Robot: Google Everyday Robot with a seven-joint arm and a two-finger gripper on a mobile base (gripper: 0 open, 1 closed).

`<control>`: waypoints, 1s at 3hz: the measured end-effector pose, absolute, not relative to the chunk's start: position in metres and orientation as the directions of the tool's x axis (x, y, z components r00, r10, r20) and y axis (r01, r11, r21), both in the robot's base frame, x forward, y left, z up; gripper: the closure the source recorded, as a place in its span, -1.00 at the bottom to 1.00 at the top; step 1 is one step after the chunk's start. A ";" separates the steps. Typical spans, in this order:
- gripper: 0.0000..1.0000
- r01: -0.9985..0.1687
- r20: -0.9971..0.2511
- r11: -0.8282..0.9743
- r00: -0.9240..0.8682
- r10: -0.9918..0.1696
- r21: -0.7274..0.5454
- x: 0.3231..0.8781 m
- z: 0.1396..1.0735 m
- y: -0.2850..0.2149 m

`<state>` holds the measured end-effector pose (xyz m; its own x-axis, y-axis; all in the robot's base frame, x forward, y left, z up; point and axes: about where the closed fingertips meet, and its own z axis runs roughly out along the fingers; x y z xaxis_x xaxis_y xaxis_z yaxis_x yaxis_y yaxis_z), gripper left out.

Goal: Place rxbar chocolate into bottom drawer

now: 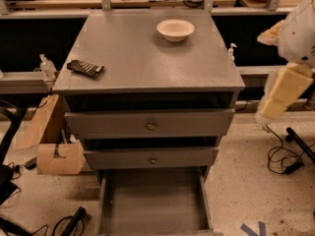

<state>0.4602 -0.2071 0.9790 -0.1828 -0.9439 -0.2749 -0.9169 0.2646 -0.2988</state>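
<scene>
The rxbar chocolate [85, 68] is a small dark wrapped bar with pale lines. It lies flat on the grey cabinet top [147, 58] near its left front corner. The bottom drawer [152, 200] is pulled out at the cabinet's foot and shows a plain bare floor and low side walls. Of my arm, white and cream segments [288, 82] show at the right edge, level with the cabinet top and apart from it. My gripper is in view at the right, nowhere near the bar.
A white bowl [175, 29] stands at the back of the cabinet top. Two shut drawer fronts with round knobs [151, 126] sit above the open drawer. Cardboard boxes [54, 156] and cables lie on the floor at left. More cables [285, 161] lie at right.
</scene>
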 end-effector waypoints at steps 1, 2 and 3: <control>-1.00 -0.882 -0.429 0.279 -0.099 -0.898 -0.381 0.525 0.992 -0.176; -1.00 -0.849 -0.606 0.362 -0.063 -0.793 -0.386 0.582 0.997 -0.137; -1.00 -0.828 -0.766 0.451 -0.041 -0.641 -0.333 0.625 1.003 -0.094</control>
